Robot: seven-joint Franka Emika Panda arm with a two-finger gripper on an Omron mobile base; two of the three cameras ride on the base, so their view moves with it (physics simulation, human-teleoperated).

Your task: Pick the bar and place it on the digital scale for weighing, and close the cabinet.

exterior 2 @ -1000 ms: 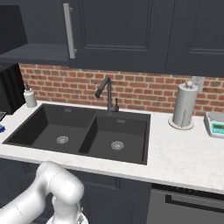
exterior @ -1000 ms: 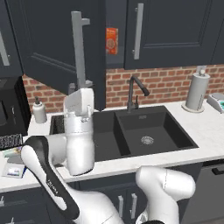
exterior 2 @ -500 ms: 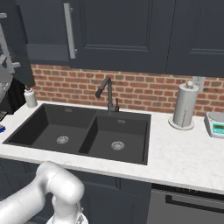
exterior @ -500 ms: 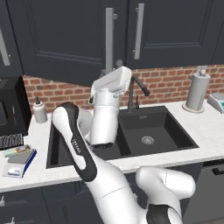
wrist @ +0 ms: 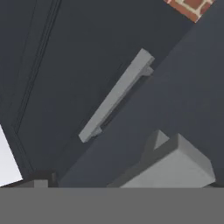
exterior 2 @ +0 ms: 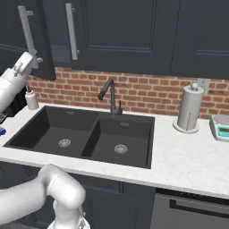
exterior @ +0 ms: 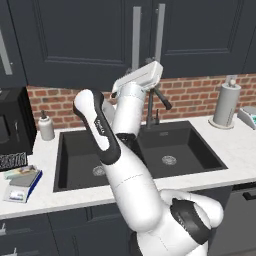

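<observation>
I see my arm reared up high, elbow bent, wrist tilted upward, the claw (exterior: 150, 67) spread wide, gripping nothing.

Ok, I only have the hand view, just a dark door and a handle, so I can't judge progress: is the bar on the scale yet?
Observer: Yes. In the left base view the bar lies on the digital scale, on the counter left of the sink.
Operator: And is the cabinet shut?
Observer: Nearly. In the right base view the cabinet has its left door hanging a little lower than the door beside it, so it looks slightly ajar.
</observation>
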